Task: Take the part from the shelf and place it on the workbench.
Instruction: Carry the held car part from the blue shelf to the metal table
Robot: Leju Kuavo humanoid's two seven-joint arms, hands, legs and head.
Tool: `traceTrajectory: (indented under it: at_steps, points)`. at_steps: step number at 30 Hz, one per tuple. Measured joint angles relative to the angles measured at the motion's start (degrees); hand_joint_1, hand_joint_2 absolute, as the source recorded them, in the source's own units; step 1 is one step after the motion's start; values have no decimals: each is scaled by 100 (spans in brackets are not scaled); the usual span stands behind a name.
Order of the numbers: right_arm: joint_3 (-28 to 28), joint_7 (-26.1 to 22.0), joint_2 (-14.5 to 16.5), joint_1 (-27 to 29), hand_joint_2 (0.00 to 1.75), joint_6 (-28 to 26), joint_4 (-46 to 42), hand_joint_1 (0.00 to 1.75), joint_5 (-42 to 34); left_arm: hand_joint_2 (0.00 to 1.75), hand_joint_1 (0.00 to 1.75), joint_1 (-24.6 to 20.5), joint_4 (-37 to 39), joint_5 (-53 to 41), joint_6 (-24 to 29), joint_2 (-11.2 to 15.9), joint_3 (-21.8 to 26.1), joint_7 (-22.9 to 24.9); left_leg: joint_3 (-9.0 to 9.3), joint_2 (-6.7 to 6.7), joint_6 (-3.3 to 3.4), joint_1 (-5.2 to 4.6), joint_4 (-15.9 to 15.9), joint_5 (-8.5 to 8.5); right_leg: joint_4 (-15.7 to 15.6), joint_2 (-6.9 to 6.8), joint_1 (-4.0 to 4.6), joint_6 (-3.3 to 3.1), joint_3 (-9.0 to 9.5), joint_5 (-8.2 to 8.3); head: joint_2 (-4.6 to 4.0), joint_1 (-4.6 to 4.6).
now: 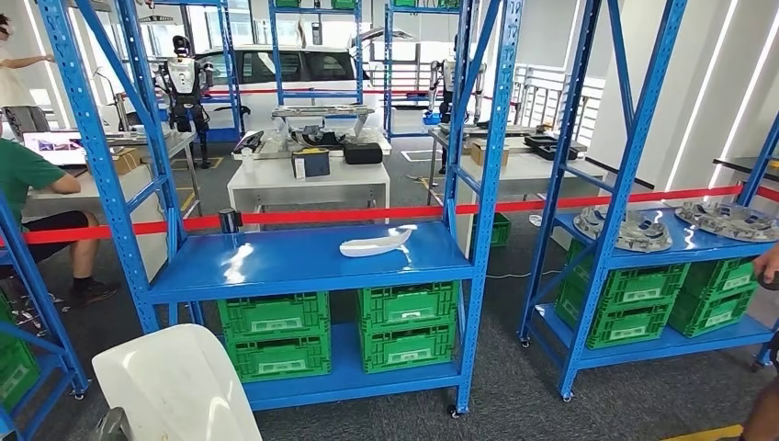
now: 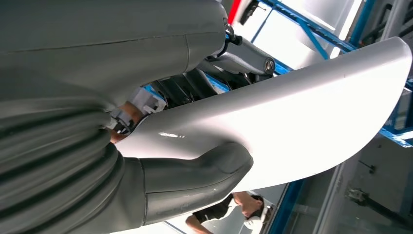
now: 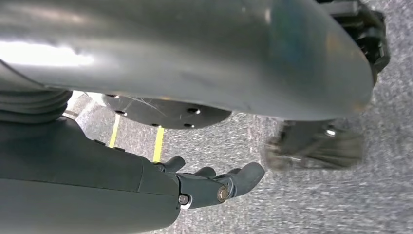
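1. Clearly, the left hand [image 2: 146, 161] grips a large white part [image 2: 302, 122]: in the left wrist view its thick grey thumb presses one glossy face and the darker fingers [image 2: 195, 85] lie against the other.
2. From the head view, that white part [image 1: 174, 386] sits low at the left, in front of the blue shelf [image 1: 303, 262].
3. On the shelf's middle board lies a second, smaller white part [image 1: 377, 243], just before a red tape barrier [image 1: 367, 214] stretched across the frame.
4. Green crates [image 1: 276, 317] stand in two stacks on the shelf's lowest board.
5. To the right, another blue rack [image 1: 643, 248] carries grey metal castings [image 1: 634, 230] above more green crates.
6. Down by the carpeted floor [image 3: 316, 204], the right hand [image 3: 209, 187] hangs with nothing in it, its dark fingers loosely curled and apart.
7. Behind the tape, a white worktop [image 1: 308, 175] bears dark boxes; a seated person [image 1: 32, 197] is at far left.
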Motion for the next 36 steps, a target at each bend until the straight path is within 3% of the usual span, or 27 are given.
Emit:
traceTrajectory:
  at_steps: [1,2,3,4,5,7,10,12,14,15,16,17,19,21,22,24,26,28,30,31,32,33,34,36]
  points:
    - [0,8,0,-2,0,-4,0,0,-15,175,175,12,12,-18,11,3,0,-4,-94,5,-6,-4,13,63,130,1,3,-7,41,139,1,0]
    - [0,18,0,-2,0,-8,0,0,-31,175,175,18,27,-33,22,4,0,-9,-192,9,-16,-5,35,124,60,1,6,-21,187,347,1,0]
    - [0,29,0,-5,0,-11,0,0,-43,175,175,16,44,-42,30,4,-1,-12,-278,11,-32,-5,62,176,-199,1,12,-40,428,495,1,1]
    - [0,44,0,-14,0,-13,0,0,-49,175,175,10,56,-47,35,4,-1,-12,-352,13,-54,-7,91,221,-591,0,20,-66,732,485,1,1]
    - [0,59,0,-32,0,-13,-1,0,-50,175,175,-7,69,-51,38,6,-2,-10,-409,11,-84,-12,120,260,-1051,3,35,-102,1053,370,1,1]
    - [0,75,0,-70,0,-25,-2,0,-49,175,175,-77,109,-38,41,10,-5,5,-457,2,-160,-18,139,336,-1618,6,68,-175,1395,72,1,-1]
    - [0,58,2,-72,0,-85,-2,0,-43,175,175,-158,195,-3,44,3,-19,55,-511,-22,-267,-2,180,354,-1733,-55,57,-298,1405,119,1,-3]
    - [0,18,-3,-62,0,-132,-2,0,-37,175,175,-157,226,4,46,1,-28,65,-679,-28,-331,17,594,17,-1751,-125,40,-375,1363,191,1,-6]
    - [0,-22,-9,-57,0,-152,-2,0,-34,175,175,-139,244,4,48,-7,-35,67,-929,-28,-390,31,1338,-408,-1740,-189,47,-406,1294,238,1,-6]
    - [0,-28,-9,-54,0,-156,-2,0,-34,175,175,-122,254,4,48,-12,-37,67,-999,-27,-410,35,1610,-506,-1730,-225,49,-405,1261,254,1,-6]
    - [0,-28,-9,-51,0,-159,-2,0,-34,175,175,-105,263,3,49,-16,-39,67,-973,-21,-422,39,1693,-499,-1718,-267,49,-402,1234,264,1,-6]
    - [0,-28,-9,-48,0,-163,-2,0,-34,175,175,-93,270,3,48,-20,-40,67,-831,-3,-426,44,1546,-401,-1704,-314,47,-397,1215,269,1,-6]
    - [0,-28,-9,-48,0,-175,-2,0,-34,175,175,-91,275,1,48,-23,-40,67,-317,180,-413,32,802,-170,-1679,-416,57,-373,1201,263,1,-5]
    - [0,-29,-10,-50,0,-185,-2,0,-33,175,175,-109,272,2,48,-30,-42,66,20,373,-331,-17,262,-91,-1659,-514,89,-325,1203,251,1,-3]
    - [0,-30,-11,-51,0,-188,-2,0,-31,175,175,-116,271,3,48,-34,-43,67,52,397,-274,-42,183,-121,-1654,-565,104,-298,1207,247,1,-2]
    - [1,-36,-12,-54,0,-190,-2,0,-14,175,175,-121,269,22,48,-40,-44,82,16,266,-166,-38,143,-104,-1648,-670,114,-238,1220,230,1,-3]
    - [8,-65,-15,-60,0,-189,-2,0,15,175,175,-130,270,51,49,-54,-43,115,-6,130,-81,-13,106,-62,-1471,-500,94,-165,1150,83,1,-1]
    - [27,-98,-17,-57,0,-187,-2,0,36,175,175,-140,272,67,49,-83,-43,146,-38,10,-19,2,91,-18,-833,-160,58,-112,861,-272,1,3]
    - [55,-98,-17,-40,0,-178,-2,0,57,175,175,-135,276,65,49,-130,-45,180,-79,-139,4,1,104,7,-102,-28,44,-94,493,-529,1,6]
    - [73,-86,-21,-34,0,-172,-2,0,70,175,175,-131,278,61,49,-159,-49,200,-94,-224,3,0,116,14,31,-12,42,-94,410,-499,1,5]
    - [91,-64,-28,-36,0,-167,-2,0,83,175,175,-131,281,56,53,-184,-54,214,-103,-304,-3,1,130,19,-83,2,39,-100,442,-352,1,6]
    - [109,-42,-39,-42,0,-164,-2,0,97,175,175,-137,284,52,58,-210,-60,223,-107,-381,-12,2,144,23,-402,38,32,-110,574,-129,1,6]
    - [122,-26,-55,-50,0,-164,-2,0,113,175,175,-149,285,51,62,-239,-66,228,-113,-452,-24,5,156,28,-809,141,21,-126,746,80,1,5]
    - [139,-29,-85,-61,0,-172,-2,0,136,175,175,-187,288,62,71,-297,-79,229,-155,-591,-83,1,181,46,-1422,374,0,-153,999,299,1,4]
